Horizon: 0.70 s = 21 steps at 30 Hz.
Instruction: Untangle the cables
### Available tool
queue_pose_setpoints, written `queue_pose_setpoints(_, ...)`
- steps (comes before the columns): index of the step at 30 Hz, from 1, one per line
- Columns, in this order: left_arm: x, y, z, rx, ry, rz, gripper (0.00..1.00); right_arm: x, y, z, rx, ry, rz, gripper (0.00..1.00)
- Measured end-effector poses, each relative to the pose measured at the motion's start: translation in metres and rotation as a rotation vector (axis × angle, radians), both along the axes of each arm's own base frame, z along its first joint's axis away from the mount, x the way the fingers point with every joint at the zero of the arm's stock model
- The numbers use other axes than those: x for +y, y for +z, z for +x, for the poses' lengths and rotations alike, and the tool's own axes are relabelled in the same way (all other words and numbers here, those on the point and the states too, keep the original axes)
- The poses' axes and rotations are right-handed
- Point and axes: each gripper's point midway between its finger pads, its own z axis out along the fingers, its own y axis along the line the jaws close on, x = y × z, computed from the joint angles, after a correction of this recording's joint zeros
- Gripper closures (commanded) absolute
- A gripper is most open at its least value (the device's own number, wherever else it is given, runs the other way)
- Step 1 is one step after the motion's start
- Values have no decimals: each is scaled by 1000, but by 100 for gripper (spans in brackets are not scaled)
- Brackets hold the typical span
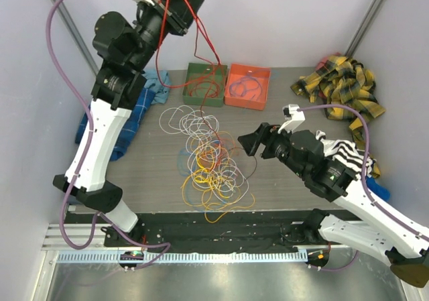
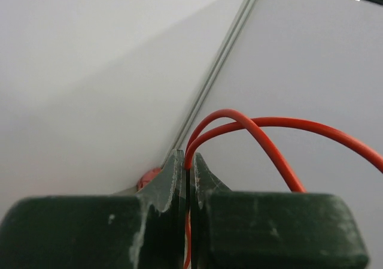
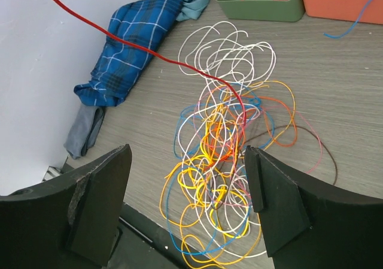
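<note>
Left gripper: lifted high at the far left, jaws pressed tight on a red cable, which bends out of the pinch as two strands.
Red cable: hangs from that grip in long slack lines. One strand drops toward the green tray; another slants down into the pile.
Right gripper: fingers spread wide apart and holding nothing, hovering at the right side of the pile.
Cables: a loose knot of hair-thin loops in the middle of the table. White coils fan out at the far end, yellow and orange crowd the near end, and blue threads run through them. A dark strand curves out on the right.
Trays: the green one, far of the pile, holds red coils. The orange tray, just to its right, holds a bluish loop.
Blue plaid cloth: bunched on the table, left of the pile.
</note>
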Motion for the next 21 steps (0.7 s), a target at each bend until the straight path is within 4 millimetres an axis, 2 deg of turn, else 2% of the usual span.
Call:
queue_pose_setpoints(5,16,37,-17,-92,30,-51,100,5,3,1,-14,16,20,16)
queue_pose_setpoints(8,19,46,-23,-115,27,-71,100,15,-9,3,-3,46,8,15)
queue_pose_setpoints(11,17,45,-24,-103,13,-84,100,30,-31,10,35,85,-38,14)
queue_pose_setpoints(13,15,42,-22,-85,2,-92,100,46,-52,14,70,121,-85,13)
queue_pose_setpoints(17,8,34,-18,-51,-28,-101,100,75,-99,12,121,191,-217,13)
queue_pose_setpoints(20,2,26,-15,-20,-50,-102,100,86,-116,17,119,196,-282,12)
queue_pose_setpoints(21,-1,22,-14,-8,-60,-100,100,88,-120,25,105,175,-300,12)
